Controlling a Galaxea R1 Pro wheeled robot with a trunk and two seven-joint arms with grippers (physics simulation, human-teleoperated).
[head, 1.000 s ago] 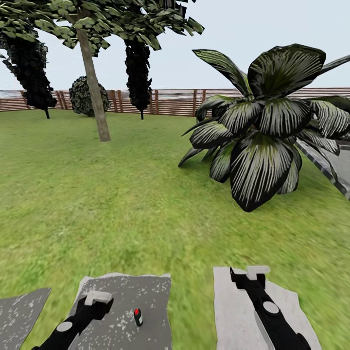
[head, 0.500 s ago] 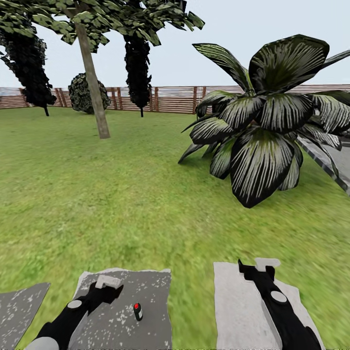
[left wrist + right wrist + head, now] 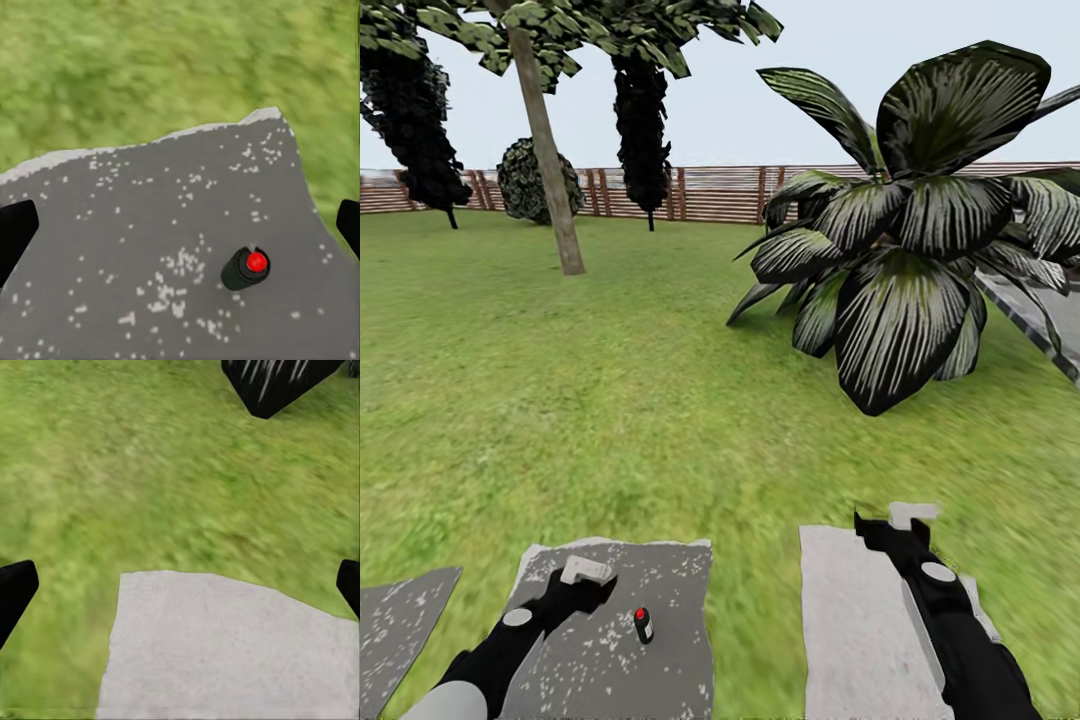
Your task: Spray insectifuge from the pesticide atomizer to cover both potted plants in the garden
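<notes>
Left claw [image 3: 588, 570] nearer pesticide atomizer [image 3: 644, 625] than before

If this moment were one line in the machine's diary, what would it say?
left pincer: open, above dark speckled stone slab | small dark green atomizer bottle with red spot: upright, untouched | right pincer: open, empty

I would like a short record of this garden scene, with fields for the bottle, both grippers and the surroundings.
bottle: pesticide atomizer stands upright on a dark speckled stone slab, red spot on top
left gripper: left gripper above the same slab, jaws open, apart from the bottle
right gripper: right gripper over a pale stone slab, jaws open, holding nothing
lawn: green grass around the slabs
plants: big striped-leaf bush ahead on the right; tree trunk ahead on the left
boundary: brown slatted fence at the far side
</notes>
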